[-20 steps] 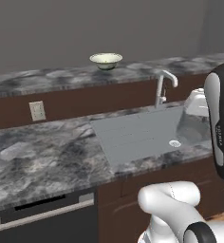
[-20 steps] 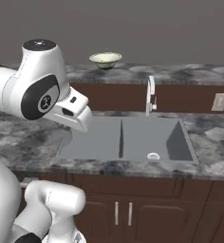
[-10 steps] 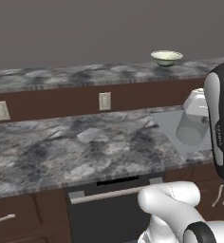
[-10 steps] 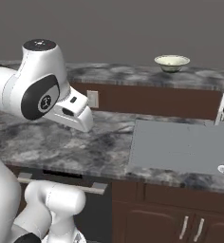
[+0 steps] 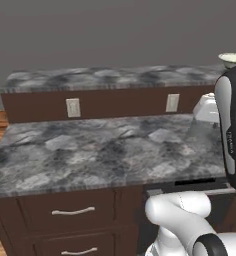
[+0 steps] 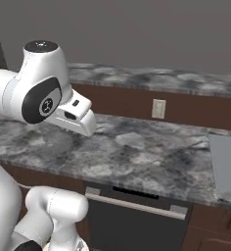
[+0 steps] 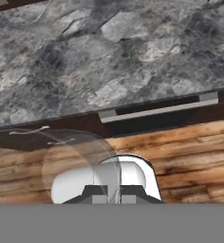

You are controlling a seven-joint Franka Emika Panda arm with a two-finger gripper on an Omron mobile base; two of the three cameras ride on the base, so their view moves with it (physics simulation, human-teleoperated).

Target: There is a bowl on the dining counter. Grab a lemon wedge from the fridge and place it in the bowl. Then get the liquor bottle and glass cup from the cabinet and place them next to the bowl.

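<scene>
The claw (image 7: 109,195) is clenched on the thin wall of the cup (image 7: 76,161). One finger looks to be inside the rim and one outside. The cup is see-through, so the floor (image 7: 190,142) shows right through it. It hangs in the air past the front edge of the low counter (image 7: 109,57), not resting on anything. The bowl (image 5: 233,59) sits on the high counter (image 5: 115,77), far off to the right, well apart from the cup. I cannot tell if a lemon wedge is in it. I think the step now is to carry the cup over and set it down next to the bowl. The cup is likely light, but it is hard, smooth and easy to break. A grip on just the rim can slip or let the cup swing, so it is best to move slowly and keep it level. It should be put down gently and flat on the high counter, near the bowl but not bumping it, before the claw lets go.
</scene>
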